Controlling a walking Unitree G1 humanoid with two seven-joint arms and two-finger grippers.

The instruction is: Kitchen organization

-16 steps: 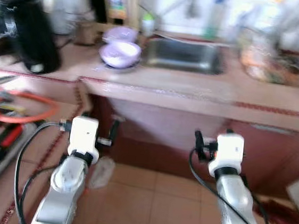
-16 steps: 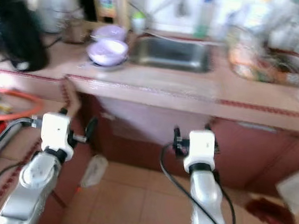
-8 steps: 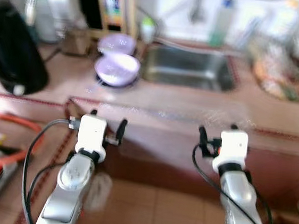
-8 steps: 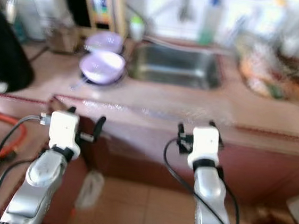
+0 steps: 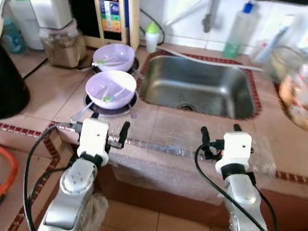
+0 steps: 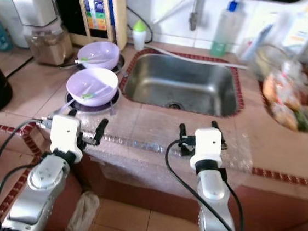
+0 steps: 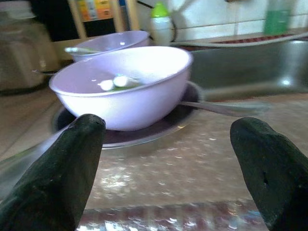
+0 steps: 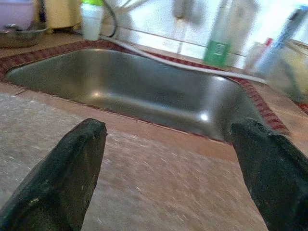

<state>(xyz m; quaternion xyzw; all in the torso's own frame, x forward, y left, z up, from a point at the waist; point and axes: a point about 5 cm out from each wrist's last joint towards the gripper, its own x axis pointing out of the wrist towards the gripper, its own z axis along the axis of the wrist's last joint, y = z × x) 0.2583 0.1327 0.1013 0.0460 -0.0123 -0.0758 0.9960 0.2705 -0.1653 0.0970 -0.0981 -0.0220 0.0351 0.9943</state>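
Near the bench's front edge, the left gripper [image 7: 163, 159] stood wide apart before the nearer purple bowl [image 5: 111, 87], left of the sink [image 5: 198, 89]. The right gripper [image 8: 168, 159], equally wide, faced the sink. Closing on the rim squarely would probably avoid tipping the bowl.

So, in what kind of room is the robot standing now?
Most likely a home kitchen: a steel sink is set into a tiled counter, used lavender bowls stand beside it, and a bottle of green liquid, probably dish soap, stands behind it.

Bowls [image 5: 110, 87] left of sink [image 5: 198, 87], bottles [image 5: 241, 30] behind
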